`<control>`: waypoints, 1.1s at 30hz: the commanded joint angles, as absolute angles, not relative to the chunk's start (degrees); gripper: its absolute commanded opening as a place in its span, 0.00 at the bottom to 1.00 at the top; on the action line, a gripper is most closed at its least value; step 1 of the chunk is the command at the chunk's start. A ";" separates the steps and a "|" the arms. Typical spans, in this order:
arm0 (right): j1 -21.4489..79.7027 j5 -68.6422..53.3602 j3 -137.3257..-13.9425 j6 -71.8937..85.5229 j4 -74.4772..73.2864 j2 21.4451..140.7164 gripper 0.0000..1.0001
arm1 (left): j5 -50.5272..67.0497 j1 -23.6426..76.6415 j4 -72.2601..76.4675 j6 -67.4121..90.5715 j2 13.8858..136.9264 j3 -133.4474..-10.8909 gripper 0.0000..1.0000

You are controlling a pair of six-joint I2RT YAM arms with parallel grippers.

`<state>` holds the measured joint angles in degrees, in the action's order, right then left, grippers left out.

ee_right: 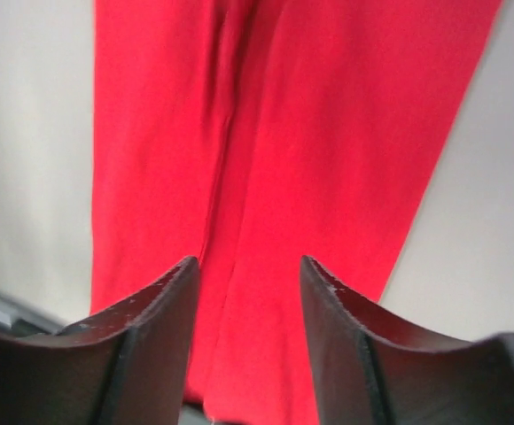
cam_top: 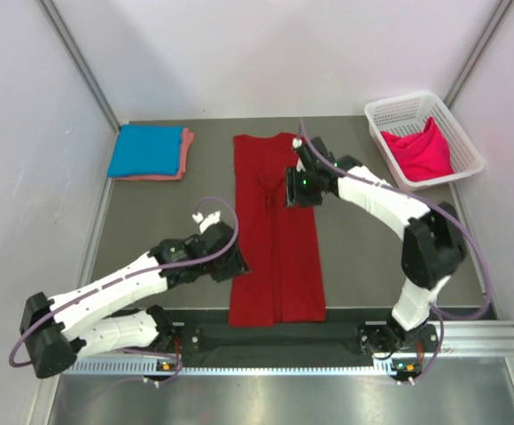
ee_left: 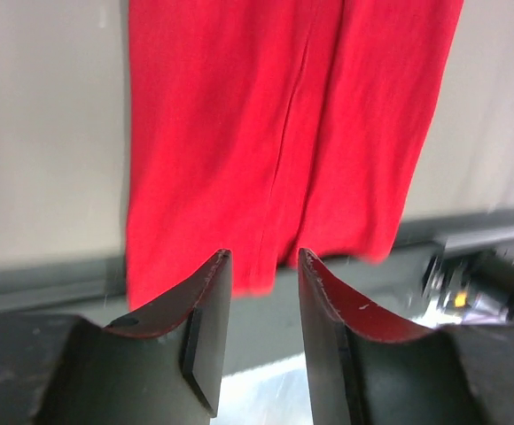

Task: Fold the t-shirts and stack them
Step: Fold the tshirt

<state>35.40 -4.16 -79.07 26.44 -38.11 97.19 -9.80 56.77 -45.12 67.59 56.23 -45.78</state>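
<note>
Dark red shirt (cam_top: 275, 257) ahead of left fingers (ee_left: 206, 319), under right fingers (ee_right: 159, 336) (both parted).

No text, label, brand name or number can be read in any view. Surfaces appear plain or too blurred to tell.

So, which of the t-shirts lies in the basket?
The hot pink t-shirt, crumpled in the white basket. The dark red t-shirt lies on the table; the blue t-shirt sits folded on the salmon t-shirt.
</note>
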 commanded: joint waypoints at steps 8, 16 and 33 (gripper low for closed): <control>30.32 -10.55 -110.43 21.53 -34.80 119.69 0.59 | 4.48 37.10 -28.47 52.04 73.55 -52.45 0.38; 32.17 -11.41 -121.55 17.75 -30.51 131.56 0.59 | 7.20 29.89 -30.15 47.81 78.49 -55.37 0.37; 33.13 -9.76 -126.04 19.60 -27.77 140.45 0.49 | 11.25 26.63 -28.57 49.04 76.64 -50.45 0.34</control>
<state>32.42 -10.52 -122.78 19.68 -29.61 140.16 10.07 27.03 -30.83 49.17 78.59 -51.11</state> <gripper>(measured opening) 0.499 0.339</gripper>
